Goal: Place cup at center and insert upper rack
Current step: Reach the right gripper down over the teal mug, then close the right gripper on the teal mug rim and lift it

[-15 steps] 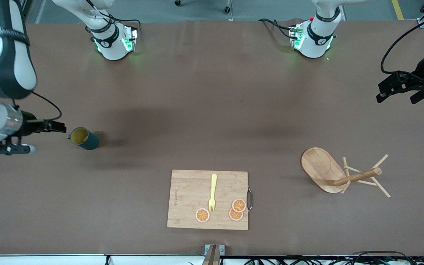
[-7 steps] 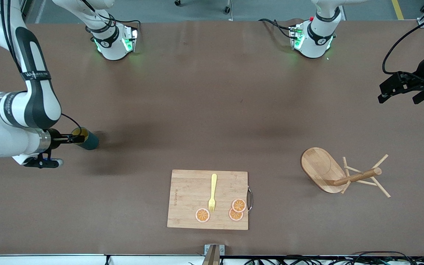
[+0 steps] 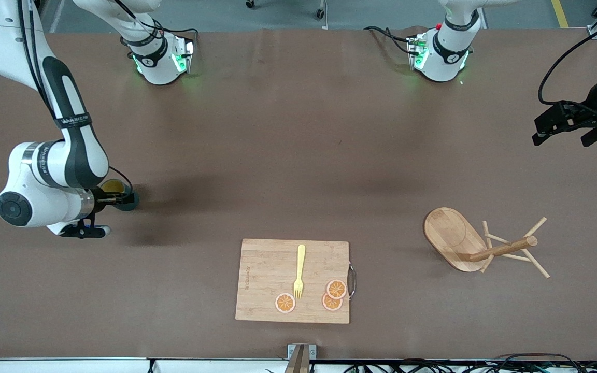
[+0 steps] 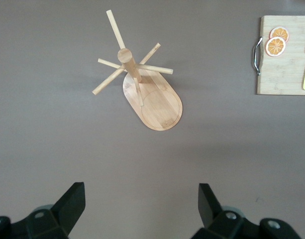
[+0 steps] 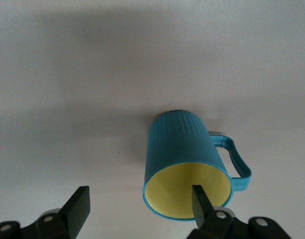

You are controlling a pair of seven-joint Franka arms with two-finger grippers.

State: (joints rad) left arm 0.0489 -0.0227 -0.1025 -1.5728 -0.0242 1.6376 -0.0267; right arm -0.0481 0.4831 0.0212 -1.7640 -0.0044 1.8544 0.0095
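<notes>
At the cup [image 5: 187, 167], standing upright, the right gripper [image 5: 137, 201] straddles its rim, jaws wide; the left gripper [image 4: 141, 201] waits, jaws wide, above bare table.

Right gripper [image 3: 122, 198] at mid-left of frame, low at the cup [image 3: 114, 185] standing upright. Left gripper [image 3: 563, 124] at upper right edge, over bare table [image 3: 288, 155], waiting. Upper rack [image 3: 464, 241] upright at lower right; cutting board [image 3: 267, 274] at bottom center with fork [image 3: 299, 269] and orange slices [image 3: 332, 295].
</notes>
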